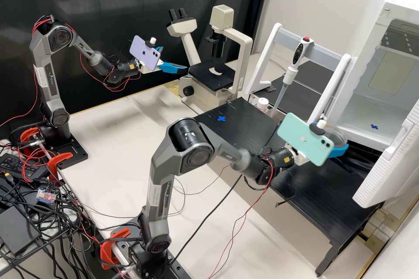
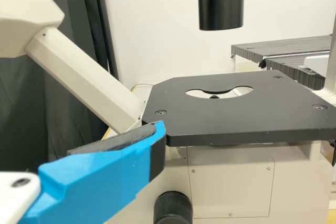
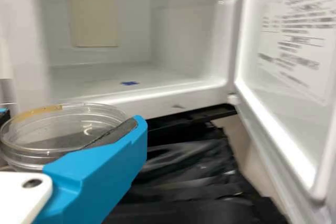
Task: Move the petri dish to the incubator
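Observation:
In the high view my right gripper (image 1: pixel 339 141) is shut on the clear petri dish (image 1: pixel 335 134), just outside the white incubator (image 1: pixel 369 35), whose door stands open. The right wrist view shows my right gripper (image 3: pixel 71 124) with the round petri dish (image 3: pixel 79 124) between its fingers, in front of the sill of the incubator (image 3: pixel 168 102). A blue cross (image 3: pixel 129 83) marks the incubator floor. Beside the microscope stage, my left gripper (image 1: pixel 174 59) stands open and holds nothing; one blue finger of this left gripper (image 2: pixel 105 166) shows in the left wrist view.
The microscope (image 1: pixel 192 96) stands at the back, its black stage (image 2: pixel 236 119) near my left gripper. A pipette (image 1: pixel 288 78) hangs on a white frame beside the incubator. The open incubator door (image 1: pixel 388 165) juts toward the front right. Another blue cross (image 1: pixel 221 118) lies on the black bench (image 1: pixel 244 135).

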